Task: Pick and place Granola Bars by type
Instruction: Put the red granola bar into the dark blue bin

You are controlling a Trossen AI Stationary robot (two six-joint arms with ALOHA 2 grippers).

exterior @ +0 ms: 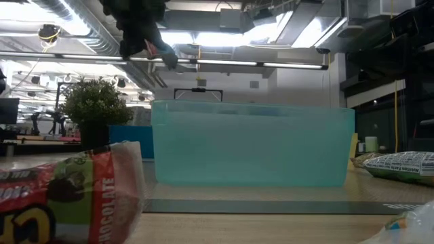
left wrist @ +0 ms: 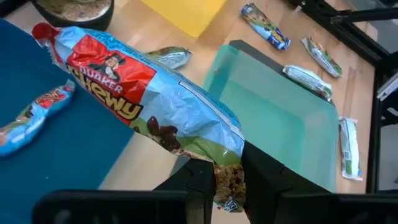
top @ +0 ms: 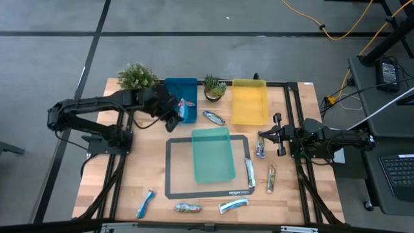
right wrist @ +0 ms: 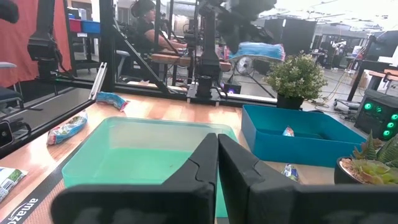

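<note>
My left gripper (top: 174, 115) hovers over the near edge of the blue tray (top: 176, 89), shut on a blue-and-red granola bar (left wrist: 143, 93). That bar also shows raised high in the right wrist view (right wrist: 258, 51) and in the low view (exterior: 160, 51). One more blue bar (left wrist: 34, 118) lies flat on the blue tray's floor. My right gripper (top: 266, 136) waits shut, right of the teal tray (top: 213, 154), beside a bar (top: 261, 148) lying on the table. Several other bars lie on the table around the teal tray. My left gripper pinches the blue-and-red bar by one end (left wrist: 227, 177) between its two fingers (left wrist: 199, 180). The bar sticks out sideways from the fingers, lifted clear, its free red end (left wrist: 43, 32) out over the blue tray.
The yellow tray (top: 250, 100) stands right of the blue one, with a small plant (top: 214, 87) between them and a bigger plant (top: 136, 76) at the far left. Loose bars: (top: 214, 117), (top: 250, 173), (top: 271, 178), (top: 233, 205), (top: 188, 208), (top: 145, 204). A black mat (top: 173, 169) lies under the teal tray.
</note>
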